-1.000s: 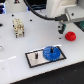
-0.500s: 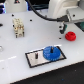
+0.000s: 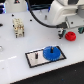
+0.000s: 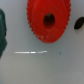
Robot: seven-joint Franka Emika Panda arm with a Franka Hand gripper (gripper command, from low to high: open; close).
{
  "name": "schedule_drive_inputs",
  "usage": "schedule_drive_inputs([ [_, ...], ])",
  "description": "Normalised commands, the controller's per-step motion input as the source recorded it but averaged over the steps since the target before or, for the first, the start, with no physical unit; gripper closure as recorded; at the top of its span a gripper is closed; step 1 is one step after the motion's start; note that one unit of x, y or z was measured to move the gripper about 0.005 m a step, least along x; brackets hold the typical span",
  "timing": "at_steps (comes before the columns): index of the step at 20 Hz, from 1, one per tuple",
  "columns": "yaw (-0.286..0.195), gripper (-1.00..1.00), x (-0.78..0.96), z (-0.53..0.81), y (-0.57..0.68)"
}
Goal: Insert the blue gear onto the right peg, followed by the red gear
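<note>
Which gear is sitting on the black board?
The blue gear, the bigger one, sits on the black board. The small red gear lies off it on the white table, near the tool.

A black base plate (image 3: 35, 59) lies on the white table (image 3: 15, 55), a beige block (image 3: 18, 28) well apart.

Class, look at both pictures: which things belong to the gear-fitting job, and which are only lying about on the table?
Belong to the job:
blue gear, on the black base
red gear, on the white table
gripper, just beside the red gear

Lying about:
pale block, towards the exterior view's left
</note>
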Motion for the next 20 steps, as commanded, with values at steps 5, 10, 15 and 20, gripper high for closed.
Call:
schedule_drive_inputs([
  [5,0.000,-1.00,-0.11,-0.28,0.01],
  [10,0.000,1.00,-0.11,-0.13,0.02],
  [15,0.000,1.00,0.00,0.00,0.01],
  [20,0.000,1.00,0.00,0.00,0.01],
])
